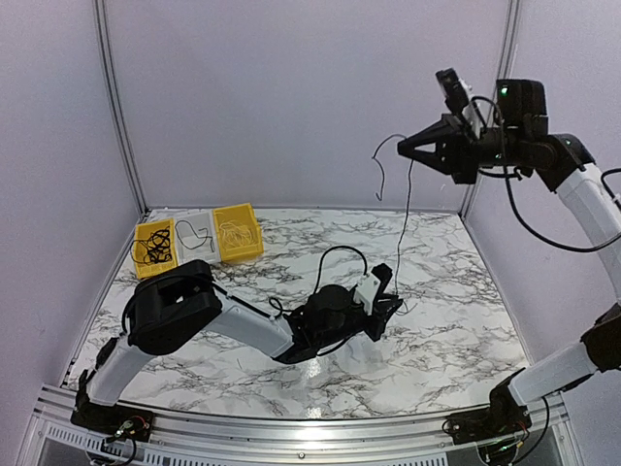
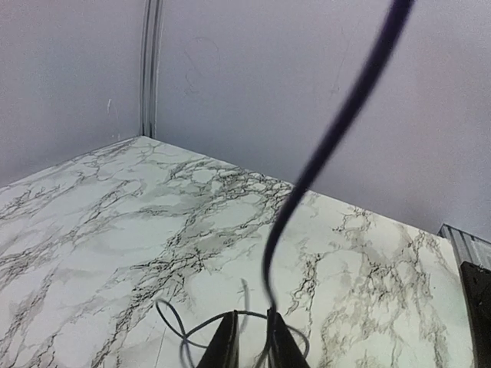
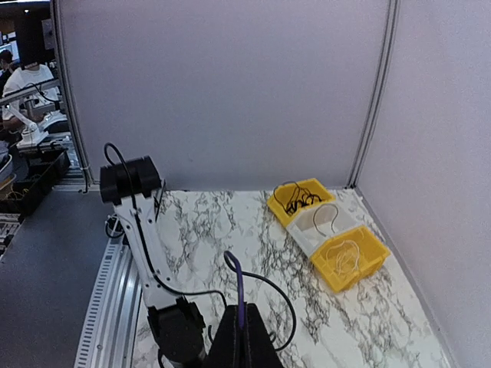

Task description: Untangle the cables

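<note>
The marble table (image 1: 466,330) carries two arms. The left arm (image 1: 243,325) lies low, stretched across the middle of the table toward the right, with the left gripper (image 1: 388,303) close above the surface. The right arm (image 1: 582,184) rises high at the right side and its forearm is turned left, so the right gripper (image 1: 408,148) hangs well above the table near the back wall.

Three bins stand in a row at the far left corner, side by side: a yellow bin (image 1: 155,273), a white bin (image 1: 204,225) and a second yellow bin (image 1: 243,255).

One long cable (image 1: 403,228), thin and black, runs almost straight up from the left gripper to the right gripper. The right fingers are closed on it; the left fingers are still slightly open, closing. A short tail droops to the left of the right gripper. The left wrist view shows a thin black loop (image 2: 184,331) lying on the table by the fingers (image 2: 225,346).

The first yellow bin holds black cables (image 1: 153,248), too tangled to count. The white bin holds one black cable (image 1: 191,238), and the second yellow bin holds one white cable (image 1: 236,231).
</note>
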Available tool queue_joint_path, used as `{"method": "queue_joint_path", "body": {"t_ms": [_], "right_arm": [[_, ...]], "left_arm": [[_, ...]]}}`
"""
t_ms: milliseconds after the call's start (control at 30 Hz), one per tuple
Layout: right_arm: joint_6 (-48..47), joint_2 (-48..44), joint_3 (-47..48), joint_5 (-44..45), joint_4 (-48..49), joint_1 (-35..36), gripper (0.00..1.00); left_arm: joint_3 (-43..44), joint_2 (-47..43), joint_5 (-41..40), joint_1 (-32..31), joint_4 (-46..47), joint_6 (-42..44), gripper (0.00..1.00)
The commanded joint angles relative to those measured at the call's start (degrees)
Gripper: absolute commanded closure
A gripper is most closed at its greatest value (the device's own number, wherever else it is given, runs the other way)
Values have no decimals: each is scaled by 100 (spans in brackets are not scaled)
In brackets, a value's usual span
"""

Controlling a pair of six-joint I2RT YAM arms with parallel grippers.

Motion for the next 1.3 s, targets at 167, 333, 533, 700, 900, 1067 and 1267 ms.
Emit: {"method": "queue_joint_path", "body": {"t_ms": [167, 333, 533, 700, 900, 1067, 1267], "right_arm": [[1885, 231, 2214, -1652, 1260, -787, 100], [2022, 278, 2389, -1659, 1483, -1041, 100], [2261, -41, 1742, -1210, 2079, -1168, 100], [2134, 2, 2051, -920, 1987, -1292, 100], [1802, 38, 2194, -329, 1788, -1569, 100], [1746, -291, 734, -27, 2261, -1569, 100], [1784, -572, -1312, 105, 2819, -1420, 100]], "left_arm": [[348, 787, 202, 87, -260, -359, 89], [-19, 730, 141, 166, -316, -408, 90], [-673, 409, 61, 263, -306, -375, 92], [-1186, 165, 6, 319, -306, -459, 99], [-2207, -531, -97, 319, -135, -523, 100], [-3212, -1381, -170, 312, 166, -533, 100], [-4294, -2295, -451, 310, 504, -645, 96]]}}
